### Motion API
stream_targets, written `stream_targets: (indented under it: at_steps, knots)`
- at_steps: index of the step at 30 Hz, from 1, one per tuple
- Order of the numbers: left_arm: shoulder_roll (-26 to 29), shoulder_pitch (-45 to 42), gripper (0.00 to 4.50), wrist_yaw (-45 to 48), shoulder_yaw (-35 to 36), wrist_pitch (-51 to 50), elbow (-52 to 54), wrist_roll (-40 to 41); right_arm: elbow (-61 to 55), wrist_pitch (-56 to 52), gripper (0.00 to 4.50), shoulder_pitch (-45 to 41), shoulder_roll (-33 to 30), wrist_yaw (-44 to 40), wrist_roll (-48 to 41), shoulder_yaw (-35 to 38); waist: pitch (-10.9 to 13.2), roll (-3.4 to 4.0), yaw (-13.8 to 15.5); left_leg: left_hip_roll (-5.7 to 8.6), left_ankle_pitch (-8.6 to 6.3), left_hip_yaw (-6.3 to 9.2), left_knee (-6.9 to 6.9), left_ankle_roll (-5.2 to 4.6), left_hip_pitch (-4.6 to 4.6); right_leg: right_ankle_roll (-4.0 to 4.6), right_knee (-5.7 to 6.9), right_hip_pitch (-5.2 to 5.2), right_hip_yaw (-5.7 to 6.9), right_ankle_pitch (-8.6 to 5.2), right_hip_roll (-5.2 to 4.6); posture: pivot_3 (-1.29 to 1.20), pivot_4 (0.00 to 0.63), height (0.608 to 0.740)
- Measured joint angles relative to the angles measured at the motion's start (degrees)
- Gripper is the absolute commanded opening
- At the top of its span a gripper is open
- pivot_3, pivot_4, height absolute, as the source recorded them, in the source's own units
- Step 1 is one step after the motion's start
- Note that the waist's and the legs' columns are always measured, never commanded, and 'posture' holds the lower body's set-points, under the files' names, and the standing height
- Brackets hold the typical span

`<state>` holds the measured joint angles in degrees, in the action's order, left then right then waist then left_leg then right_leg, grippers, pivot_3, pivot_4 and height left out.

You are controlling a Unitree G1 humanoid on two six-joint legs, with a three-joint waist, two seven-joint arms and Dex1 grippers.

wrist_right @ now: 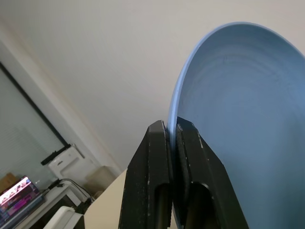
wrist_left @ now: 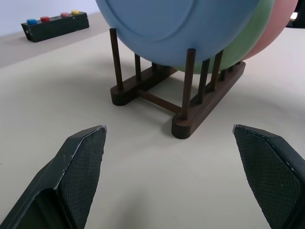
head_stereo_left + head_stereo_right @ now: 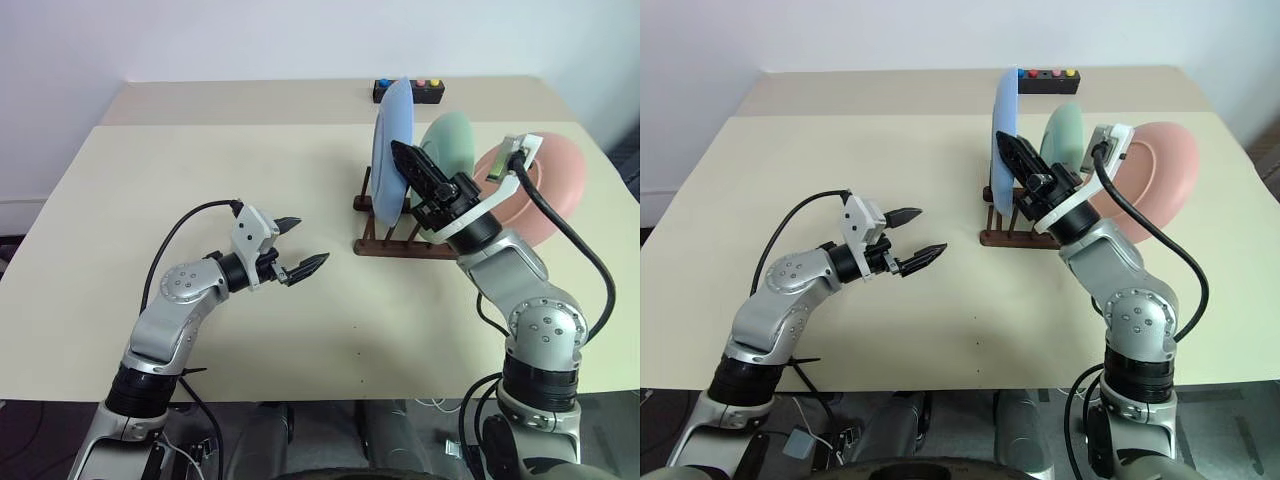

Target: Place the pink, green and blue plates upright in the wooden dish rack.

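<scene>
We find no legible text, label, brand, number or sign on any surface. The black box (image 2: 56,25) with coloured buttons carries no readable marking. The blue plate (image 3: 392,150), green plate (image 3: 452,140) and pink plate (image 3: 548,185) are plain, and the wooden dish rack (image 2: 181,102) bears no stamp that we can read. The screen (image 1: 16,194) glimpsed in the right wrist view shows coloured patches, but nothing there can be made out as writing.
</scene>
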<state>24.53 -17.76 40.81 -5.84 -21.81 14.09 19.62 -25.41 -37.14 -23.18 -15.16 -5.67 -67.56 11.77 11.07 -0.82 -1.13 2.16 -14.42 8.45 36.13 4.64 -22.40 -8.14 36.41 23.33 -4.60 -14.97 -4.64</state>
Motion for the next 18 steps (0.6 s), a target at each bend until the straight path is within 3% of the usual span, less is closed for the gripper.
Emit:
stream_targets:
  at_steps: [13,16,18]
  knots:
    - [0.01,0.0,4.37,-0.14,0.0,0.18,0.0,-0.46,0.73,-0.07,0.0,1.29,0.01,0.88,-1.65,0.03,0.0,0.0,-0.01,0.0,0.0,0.0,0.0,0.0,0.0,0.0,0.0,0.0,0.0,0.0,0.0,0.0,0.15,0.74]
    - [0.01,-0.01,4.43,-0.32,0.0,0.18,0.0,-0.48,0.75,-0.15,0.97,1.64,-0.11,0.86,-1.98,0.03,0.0,0.0,-0.01,0.0,0.0,0.0,0.0,0.0,0.0,0.0,0.0,0.0,0.0,0.0,0.0,0.0,0.15,0.74]
    - [0.01,0.0,4.43,-0.42,0.0,0.18,0.0,-0.49,0.94,-0.29,1.87,2.16,-0.12,0.9,-2.05,0.03,0.0,0.0,-0.01,0.0,0.0,0.0,0.0,0.0,0.0,0.0,0.0,0.0,0.0,0.0,0.0,0.0,0.15,0.74]
